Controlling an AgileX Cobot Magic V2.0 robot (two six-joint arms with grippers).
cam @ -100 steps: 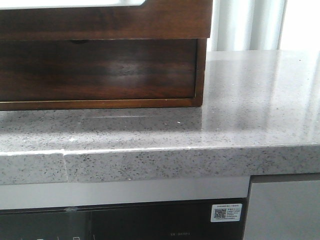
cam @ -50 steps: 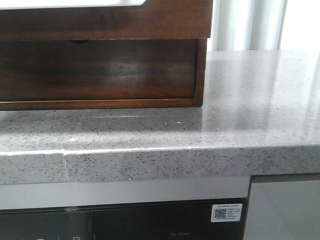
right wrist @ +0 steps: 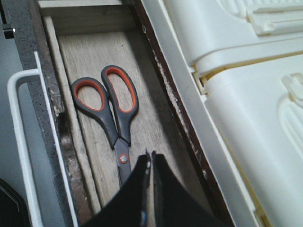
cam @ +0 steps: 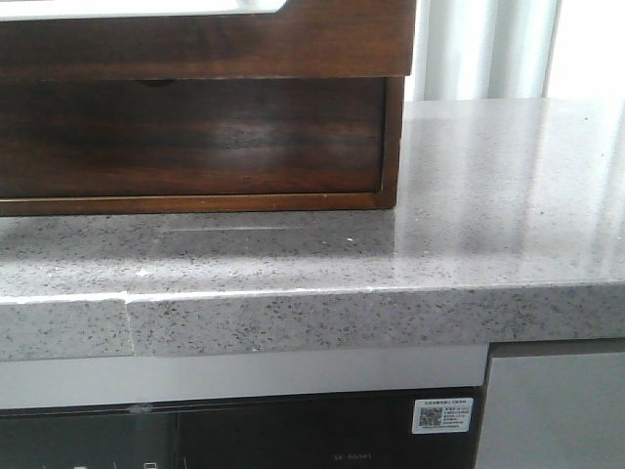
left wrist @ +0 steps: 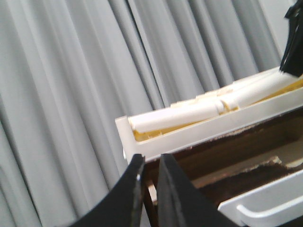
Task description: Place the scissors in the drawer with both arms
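Scissors (right wrist: 108, 109) flat on pale wood floor of open drawer (right wrist: 156, 142), grey handles with orange lining away from right end effector (right wrist: 150, 163), blades running under its tips. Right end effector directly above blade end, fingers pressed together, pinching nothing, apart from scissors.

Front view unchanged from half a second and a second ago: same dark wood cabinet (cam: 195, 137), same speckled grey bench (cam: 410, 254), no arm entering.

Bench stone-like, glossy, pale reflection streaks. Below its edge a dark appliance front with small white label (cam: 442, 415). Grey pleated curtain (left wrist: 71, 94) behind left end effector (left wrist: 149, 165).

Left end effector fingers nearly together, narrow slit between, pinching nothing; just beyond its tips, corner of cream plastic tray (left wrist: 199, 123) atop dark wood. Same cream tray (right wrist: 236, 71) beside right end effector, along drawer's right side in its view. White handle on drawer's front. Black arm part (left wrist: 294, 42) at edge of left wrist view.
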